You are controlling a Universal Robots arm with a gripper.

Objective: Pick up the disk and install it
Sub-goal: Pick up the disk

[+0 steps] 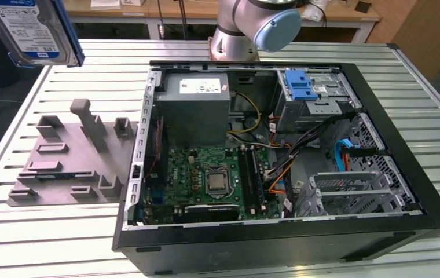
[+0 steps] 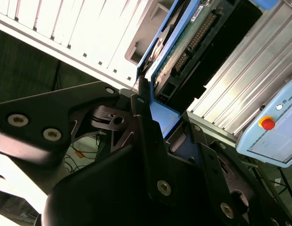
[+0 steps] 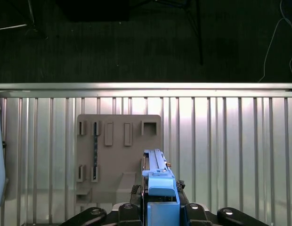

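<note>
Half the disk (image 1: 35,32) is cut off at the exterior view's upper left — silver face, glossy blue plastic frame, well above the grey moulded holder (image 1: 65,165). In the second wrist view we see the gripper (image 2: 162,113) clamped on its blue edge.

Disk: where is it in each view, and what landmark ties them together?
Exterior view: the disk hangs at the exterior view's upper left.
Second wrist view: the disk clamped in the gripper.
First wrist view: the disk edge-on in front of the grey holder.
Shared: the slatted table.
</note>
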